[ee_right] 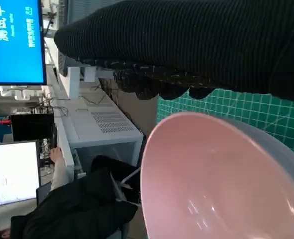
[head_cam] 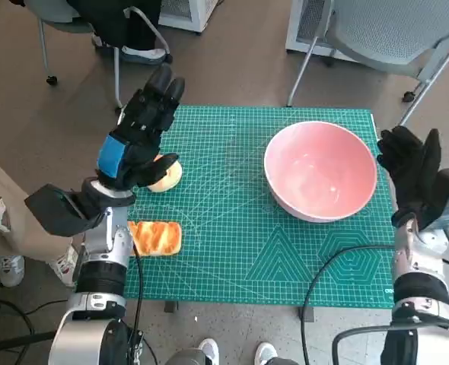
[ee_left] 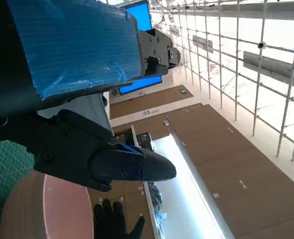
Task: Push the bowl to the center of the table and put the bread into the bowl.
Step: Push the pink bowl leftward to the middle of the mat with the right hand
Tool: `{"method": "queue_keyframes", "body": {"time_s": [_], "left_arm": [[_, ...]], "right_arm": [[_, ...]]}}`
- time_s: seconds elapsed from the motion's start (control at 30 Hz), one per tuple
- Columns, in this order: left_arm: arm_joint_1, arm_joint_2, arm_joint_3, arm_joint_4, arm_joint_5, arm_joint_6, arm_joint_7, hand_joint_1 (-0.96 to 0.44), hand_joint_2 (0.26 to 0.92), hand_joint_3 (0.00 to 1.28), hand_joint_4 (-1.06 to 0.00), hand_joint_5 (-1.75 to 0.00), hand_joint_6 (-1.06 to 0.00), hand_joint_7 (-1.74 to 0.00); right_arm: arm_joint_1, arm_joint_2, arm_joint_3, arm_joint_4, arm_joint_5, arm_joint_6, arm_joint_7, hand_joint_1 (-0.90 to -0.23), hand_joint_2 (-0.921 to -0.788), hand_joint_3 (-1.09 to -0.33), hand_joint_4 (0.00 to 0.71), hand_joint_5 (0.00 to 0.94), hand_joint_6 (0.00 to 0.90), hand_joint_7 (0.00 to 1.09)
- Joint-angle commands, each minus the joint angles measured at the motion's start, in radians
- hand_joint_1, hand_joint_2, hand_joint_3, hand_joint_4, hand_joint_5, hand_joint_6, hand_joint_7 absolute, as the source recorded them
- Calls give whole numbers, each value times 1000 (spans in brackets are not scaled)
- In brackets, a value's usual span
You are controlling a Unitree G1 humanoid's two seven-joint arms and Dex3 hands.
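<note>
- Left hand [head_cam: 137, 141], fingers spread and empty, hovers above a round pale bun [head_cam: 166, 176].
- Right hand [head_cam: 413, 173], empty and open, stands beside the pink round bowl [head_cam: 320, 170].
- Golden oblong bread [head_cam: 155, 237] lies with its long axis across the green-matted table [head_cam: 247, 251].

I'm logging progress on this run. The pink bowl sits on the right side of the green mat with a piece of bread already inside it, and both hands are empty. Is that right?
Not quite. In the head view the pink bowl is empty; the right wrist view shows the same. Both pieces of bread lie on the left side of the green mat, one partly hidden under the left hand. The rest holds: the bowl sits on the right, and the right hand is empty too.
</note>
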Motion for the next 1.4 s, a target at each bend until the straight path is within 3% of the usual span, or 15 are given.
{"method": "queue_keyframes", "body": {"time_s": [0.03, 0.17, 0.5, 1.07, 1.4], "left_arm": [[13, 8, -3, -22, 1, 4, 6, -592, 921, 257, -51, -4, -164, -58], [16, 9, -4, -28, -1, 10, 7, -592, 921, 258, -52, -4, -164, -59], [19, 10, -4, -33, -8, 20, -1, -597, 921, 258, -55, -4, -165, -63], [27, 12, -1, -52, -13, 46, -3, -595, 921, 259, -55, -3, -163, -68], [33, 10, -4, -67, -4, 48, 14, -610, 921, 260, -60, -5, -161, -71]], "right_arm": [[33, 15, 0, 18, -12, 24, -10, -656, -921, -831, 133, 6, 133, 171], [34, 20, 2, 18, -12, 27, -9, -624, -921, -836, 137, 7, 137, 167], [32, 37, 6, 17, -14, 31, -8, -614, -921, -843, 139, 5, 141, 159], [22, 102, 24, 13, -19, 19, -7, -666, -921, -832, 150, 7, 148, 148], [9, 142, 33, 13, -26, 19, -8, -659, -921, -831, 159, 8, 156, 146]]}}
